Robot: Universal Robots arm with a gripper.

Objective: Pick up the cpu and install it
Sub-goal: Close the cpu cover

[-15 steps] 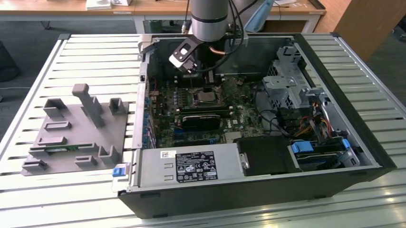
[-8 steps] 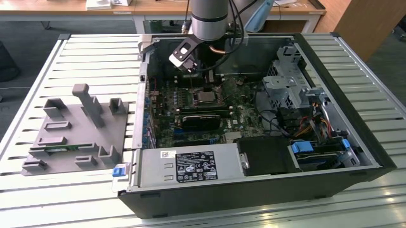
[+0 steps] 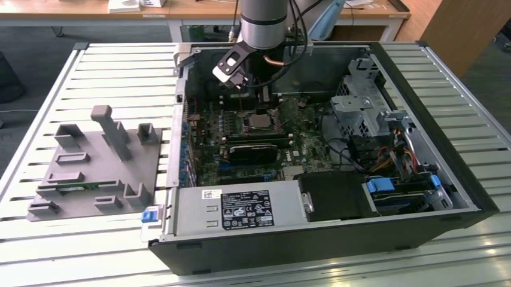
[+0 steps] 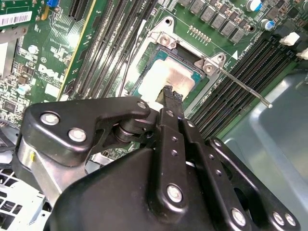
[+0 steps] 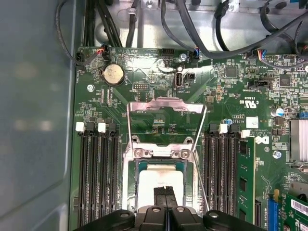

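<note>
Pincer (image 4: 168, 92) shut with nothing between its fingers, tips right over the cpu (image 4: 161, 77) lying in the motherboard socket (image 5: 128, 183). Retention frame (image 5: 166, 108) swung up, lever (image 4: 245, 87) alongside. Memory slots (image 5: 96, 163) flanking both sides; cables (image 5: 192, 33) beyond the frame.

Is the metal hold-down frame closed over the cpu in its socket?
No: in the first wrist view the frame stands swung open, and the silver top of the cpu lies bare.

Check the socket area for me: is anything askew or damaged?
Nothing stands out. The cpu lies square in its socket, with the gripper shut over it. The retention frame stands open and its lever is unlatched; neither looks bent.
</note>
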